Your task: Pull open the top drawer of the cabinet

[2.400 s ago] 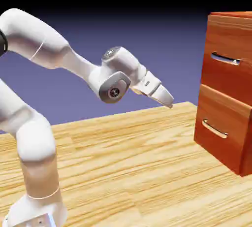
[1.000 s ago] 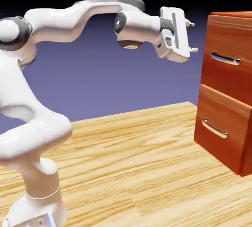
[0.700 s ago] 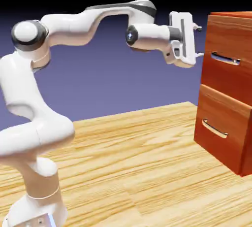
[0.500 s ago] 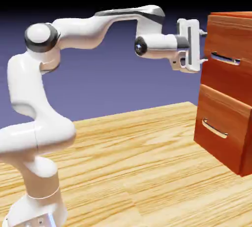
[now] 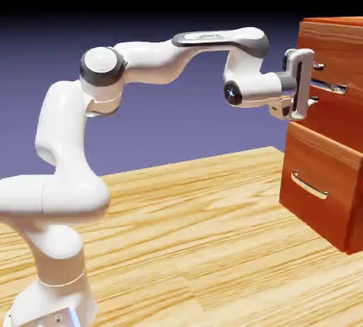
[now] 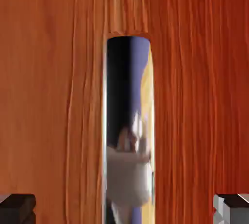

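Sideways, the top drawer's handle (image 5: 329, 86) spans lengthwise; end effector (image 5: 317, 83) gapes open.

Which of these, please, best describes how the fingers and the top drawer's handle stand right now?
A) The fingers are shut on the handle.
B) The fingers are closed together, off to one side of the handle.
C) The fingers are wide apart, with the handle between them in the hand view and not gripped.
C, since the hand view shows the fingers far apart, with wood visible on both sides of the handle.
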`<state>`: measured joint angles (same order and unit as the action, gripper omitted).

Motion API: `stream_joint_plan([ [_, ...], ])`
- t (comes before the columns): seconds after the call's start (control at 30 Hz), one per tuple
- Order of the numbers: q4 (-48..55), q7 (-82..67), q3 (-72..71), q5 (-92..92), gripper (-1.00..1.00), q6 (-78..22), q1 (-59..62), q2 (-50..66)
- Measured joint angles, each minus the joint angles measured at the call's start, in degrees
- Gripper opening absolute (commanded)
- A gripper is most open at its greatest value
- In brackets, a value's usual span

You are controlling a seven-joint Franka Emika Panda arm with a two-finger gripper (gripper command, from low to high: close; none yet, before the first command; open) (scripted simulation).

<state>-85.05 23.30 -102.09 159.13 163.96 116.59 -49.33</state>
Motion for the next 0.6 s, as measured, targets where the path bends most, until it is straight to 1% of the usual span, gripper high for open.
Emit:
stream_joint_plan([
  [0.07,0.0,0.0,0.0,0.0,-1.0,0.0,0.0,0.0],
  [0.37,-18.32,-5.64,12.19,2.95,-1.0,-4.53,-17.91,3.88],
  [0.6,-30.83,-7.25,22.91,3.27,-1.0,-6.69,-32.44,3.98],
])
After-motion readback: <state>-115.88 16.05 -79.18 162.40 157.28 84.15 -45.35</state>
